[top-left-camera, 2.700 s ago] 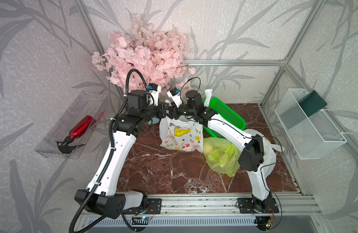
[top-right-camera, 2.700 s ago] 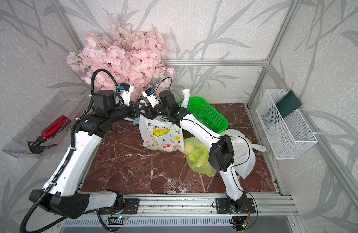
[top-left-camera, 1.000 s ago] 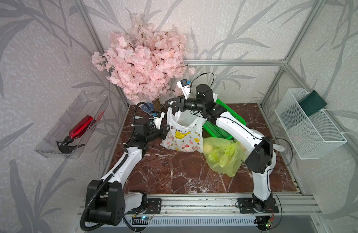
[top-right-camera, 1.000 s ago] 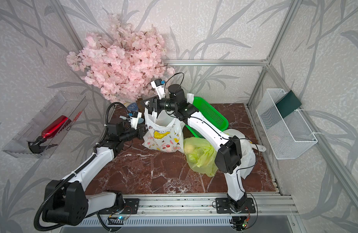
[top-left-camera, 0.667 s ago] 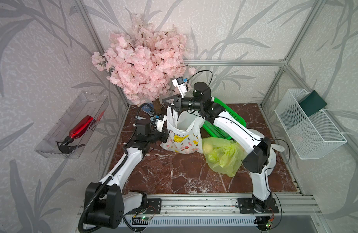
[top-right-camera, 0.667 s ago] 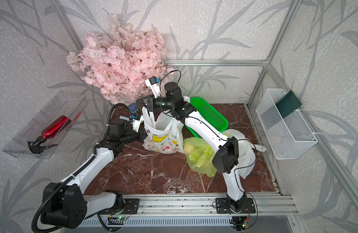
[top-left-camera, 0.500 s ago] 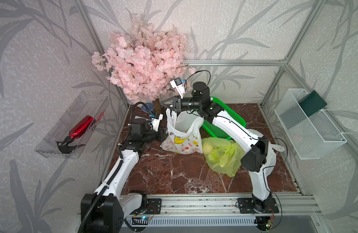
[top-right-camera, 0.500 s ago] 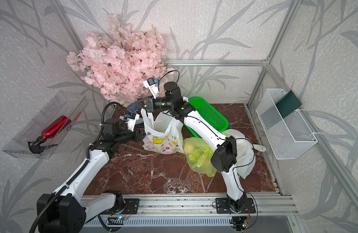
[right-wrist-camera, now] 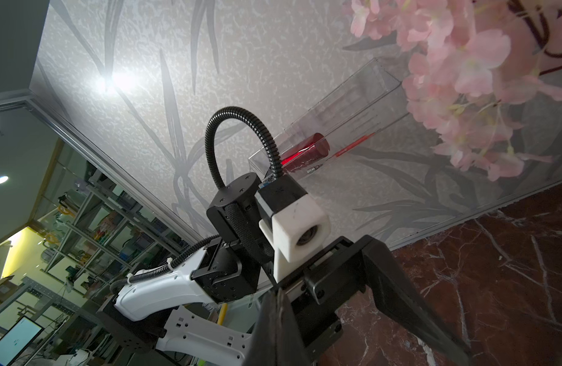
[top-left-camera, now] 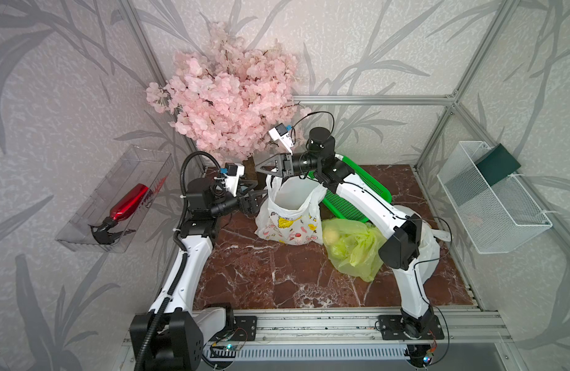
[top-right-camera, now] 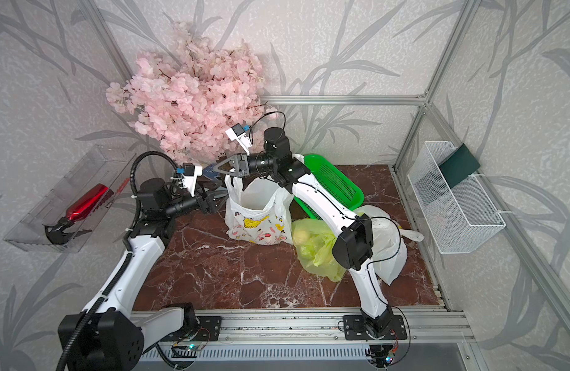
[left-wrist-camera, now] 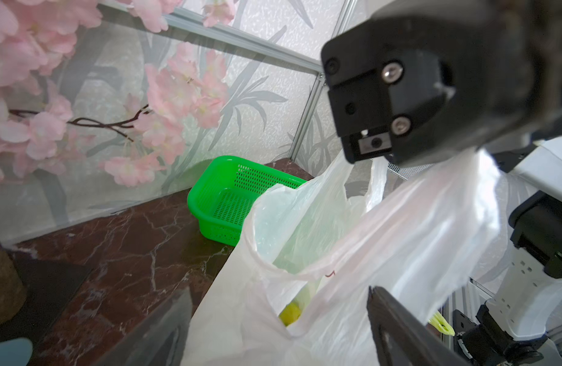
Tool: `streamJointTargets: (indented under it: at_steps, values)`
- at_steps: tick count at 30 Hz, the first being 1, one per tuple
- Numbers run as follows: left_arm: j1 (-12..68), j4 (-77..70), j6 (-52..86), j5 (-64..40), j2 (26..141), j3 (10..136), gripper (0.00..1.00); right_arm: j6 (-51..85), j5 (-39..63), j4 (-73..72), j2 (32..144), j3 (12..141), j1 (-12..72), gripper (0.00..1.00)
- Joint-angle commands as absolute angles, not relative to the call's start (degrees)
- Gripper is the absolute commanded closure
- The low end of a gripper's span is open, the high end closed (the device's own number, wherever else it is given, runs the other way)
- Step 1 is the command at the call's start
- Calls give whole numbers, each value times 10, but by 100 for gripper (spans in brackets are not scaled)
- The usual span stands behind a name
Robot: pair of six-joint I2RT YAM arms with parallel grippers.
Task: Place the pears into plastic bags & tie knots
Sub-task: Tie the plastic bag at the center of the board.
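A white plastic bag (top-left-camera: 290, 218) (top-right-camera: 261, 225) with cartoon prints stands with its mouth wide open at the back of the table. My right gripper (top-left-camera: 258, 167) (top-right-camera: 216, 167) (right-wrist-camera: 277, 301) is shut on its handle and holds it up. My left gripper (top-left-camera: 261, 190) (top-right-camera: 218, 192) (left-wrist-camera: 279, 329) is open, its fingers on either side of the bag's near rim. A yellow-green pear (left-wrist-camera: 290, 312) shows deep inside this bag. A yellow-green bag (top-left-camera: 354, 247) (top-right-camera: 319, 253) lies beside it with a pear (top-left-camera: 331, 236) showing through. Another white bag (top-left-camera: 428, 244) sits behind my right arm. No knot is visible.
A green basket (top-left-camera: 351, 192) (left-wrist-camera: 229, 196) leans at the back behind the bags. A pink blossom tree (top-left-camera: 229, 96) overhangs the back left corner. A wire basket (top-left-camera: 489, 199) hangs on the right wall, and a clear tray with a red bottle (top-left-camera: 126, 202) on the left wall.
My left gripper has opened and let go of the bag. My right gripper has shut on the handle and lifted it, pulling the bag's mouth wider.
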State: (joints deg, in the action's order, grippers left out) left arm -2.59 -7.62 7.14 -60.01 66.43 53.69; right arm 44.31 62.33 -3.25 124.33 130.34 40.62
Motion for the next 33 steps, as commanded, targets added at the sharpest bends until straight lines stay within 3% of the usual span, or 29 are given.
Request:
streamJointTargets:
  at_steps: [1, 8, 18, 21, 27, 33]
  values:
    - [-4, -91, 12, -620, 688, 569, 12, 461, 646, -64, 1252, 1321, 410, 100]
    - [21, -128, 14, -638, 725, 575, 13, 478, 653, -75, 1261, 1330, 411, 100]
    - [38, -111, 0, -681, 754, 612, 30, 504, 657, -97, 1265, 1331, 410, 100]
    - [38, -80, -31, -664, 743, 614, 24, 511, 656, -106, 1263, 1330, 410, 100]
    - [55, -124, -12, -650, 755, 610, 24, 549, 654, -145, 1272, 1332, 410, 100]
    - [62, -141, 4, -686, 784, 627, 34, 551, 649, -149, 1268, 1318, 408, 100]
